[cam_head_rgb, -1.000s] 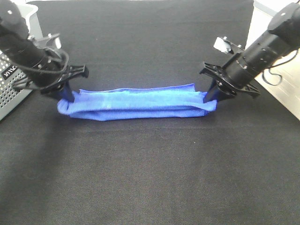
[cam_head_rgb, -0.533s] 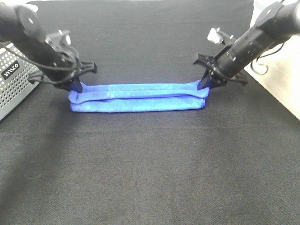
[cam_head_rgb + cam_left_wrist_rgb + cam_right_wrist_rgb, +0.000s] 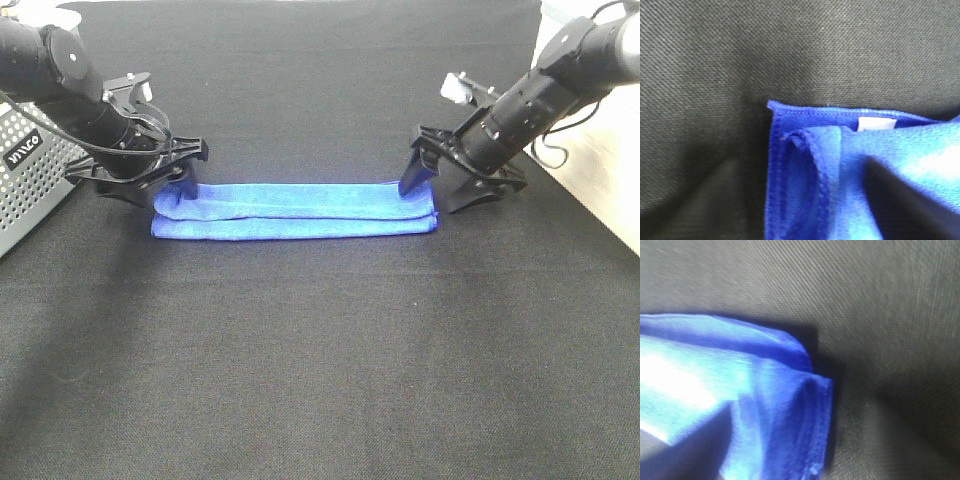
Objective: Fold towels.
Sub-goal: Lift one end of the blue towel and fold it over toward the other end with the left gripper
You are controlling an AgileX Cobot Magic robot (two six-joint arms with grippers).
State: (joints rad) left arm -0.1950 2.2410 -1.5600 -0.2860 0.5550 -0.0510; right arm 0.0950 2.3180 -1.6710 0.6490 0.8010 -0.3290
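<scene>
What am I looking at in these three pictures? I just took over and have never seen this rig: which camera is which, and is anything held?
It is a robot with two arms, working over a table covered in black cloth. The wide picture comes from a camera mounted high. The two close-ups come from a small camera on each arm's wrist. One blue towel lies on the table, folded into a long narrow strip. The left gripper is at one end, the right gripper at the other. Both have their jaws spread apart, so nothing is held; the towel rests on the cloth. The left close-up shows a stitched corner and a small white tag; the right one shows the other end's folded layers. A grey perforated box stands at the left edge.
</scene>
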